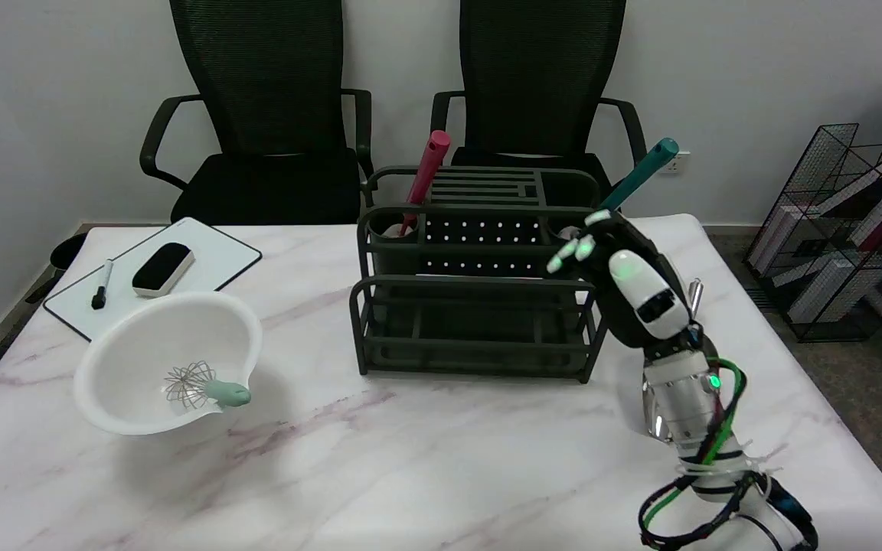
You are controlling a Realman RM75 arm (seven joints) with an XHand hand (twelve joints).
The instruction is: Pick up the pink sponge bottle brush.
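The pink sponge bottle brush (424, 177) is standing tilted in the left rear cup of the dark green dish rack (479, 314), and its handle is leaning up and to the right above the rack's rim. Its sponge end is sitting down inside the cup and is mostly hidden. A teal brush (644, 174) is leaning out of the right rear cup in a similar way. The right hand (625, 279) is hovering at the rack's right end, just beside the teal brush and well apart from the pink one. Its fingers are spreading apart and are holding nothing. On the left of the marble table (410, 459), a white bowl (173, 360) is holding a small whisk (200, 385). Behind it, a whiteboard (211, 264) is carrying an eraser (163, 268) and a marker (102, 284)
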